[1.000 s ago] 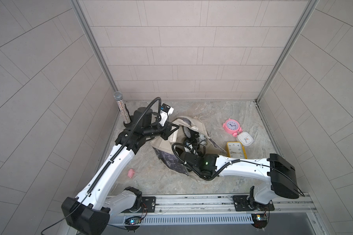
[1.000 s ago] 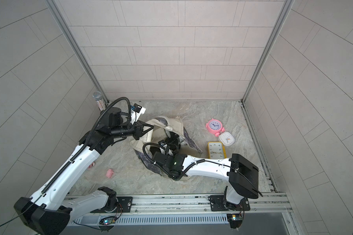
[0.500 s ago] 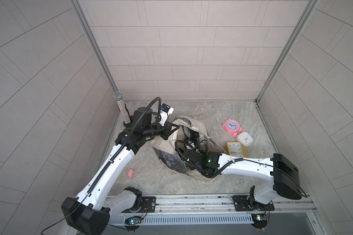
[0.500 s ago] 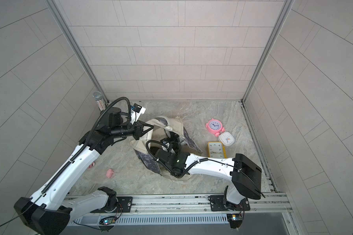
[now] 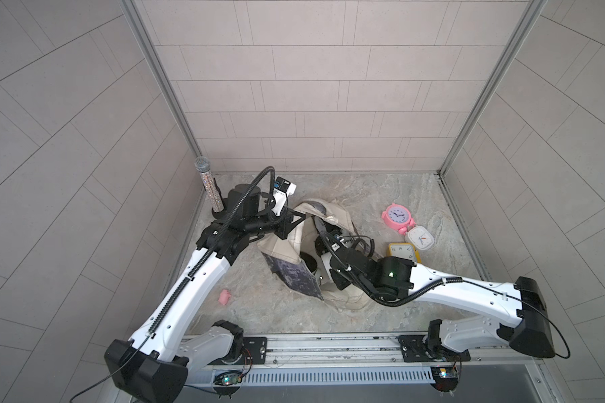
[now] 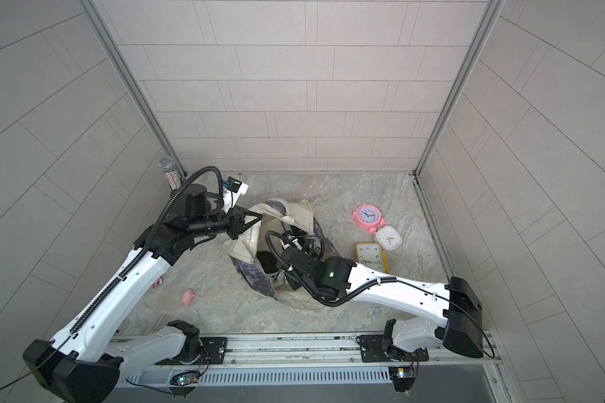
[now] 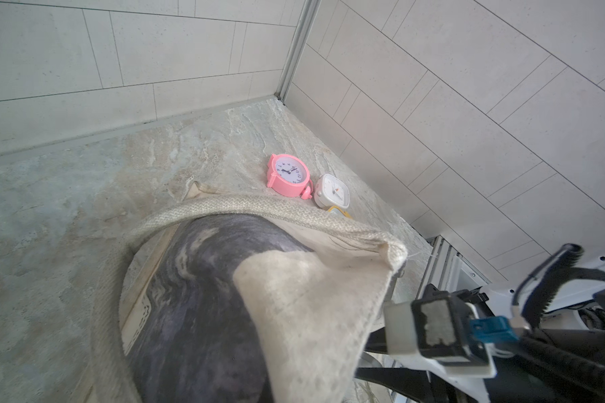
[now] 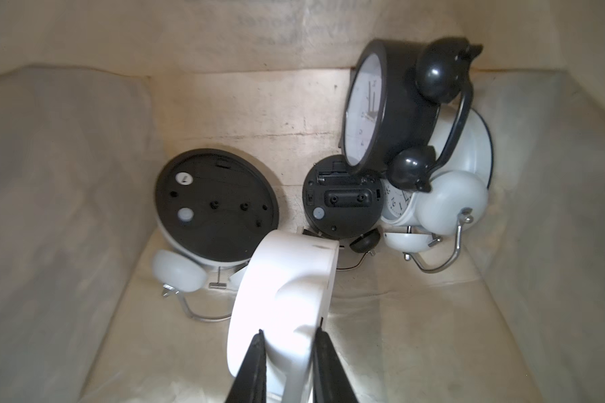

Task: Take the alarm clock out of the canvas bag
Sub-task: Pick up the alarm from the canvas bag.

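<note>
Grey tiled walls close in a marbled stone floor, and the canvas bag lies slumped near the middle of it, mouth open. A dark grey-purple painting print covers part of its side. Faint lettering shows through the cloth from inside, too dim to read. The only clear writing is the numerals on the clock dials.

The left gripper is clamped on the bag's rim and holds that edge up. The right gripper is down inside the bag, its jaws gripping the white alarm clock by its edge.

At least four more clocks lie on the bag's bottom:
- a white twin-bell clock, face down with its black back showing
- a small black clock, back up with its battery slot open
- a black twin-bell clock on its side, its white dial visible
- a second white twin-bell clock, under the black one

Three clocks sit out on the floor to the right of the bag, close together: a pink twin-bell clock, a white square clock and a yellow rectangular clock.

A glittery microphone stands upright to the left of the bag, in the far corner. A pink lump and a smaller pink scrap lie to the bag's near left.
</note>
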Controlling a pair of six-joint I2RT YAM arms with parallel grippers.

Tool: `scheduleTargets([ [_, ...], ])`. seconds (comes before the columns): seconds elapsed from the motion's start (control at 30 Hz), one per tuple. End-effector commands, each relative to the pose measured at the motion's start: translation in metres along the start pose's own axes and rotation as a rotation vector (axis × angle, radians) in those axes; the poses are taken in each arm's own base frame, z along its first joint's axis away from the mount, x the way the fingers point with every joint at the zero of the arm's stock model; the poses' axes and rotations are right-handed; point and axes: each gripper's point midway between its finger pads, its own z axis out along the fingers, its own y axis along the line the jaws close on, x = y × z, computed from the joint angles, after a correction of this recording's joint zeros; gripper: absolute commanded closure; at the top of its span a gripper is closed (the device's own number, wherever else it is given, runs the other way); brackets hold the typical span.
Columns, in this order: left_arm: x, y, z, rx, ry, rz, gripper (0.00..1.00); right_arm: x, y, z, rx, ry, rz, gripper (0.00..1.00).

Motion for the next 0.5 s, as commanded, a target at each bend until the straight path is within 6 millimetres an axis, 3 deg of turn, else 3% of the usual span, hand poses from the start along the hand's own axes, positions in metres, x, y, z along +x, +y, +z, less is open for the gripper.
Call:
scheduleTargets([
  [0.0, -0.030, -0.001, -0.018, -0.052, -0.106, 0.046, 1.00, -0.014, 0.003, -0.024, -0.059, -0.016, -0.033, 1.00],
  [0.3, -0.033, 0.022, -0.029, -0.185, -0.109, 0.018, 1.00, -0.043, -0.008, -0.074, -0.117, -0.075, -0.063, 1.00],
  [0.47, -0.035, 0.018, -0.035, -0.157, -0.102, 0.034, 1.00, -0.062, -0.033, -0.106, -0.126, -0.132, -0.082, 1.00],
])
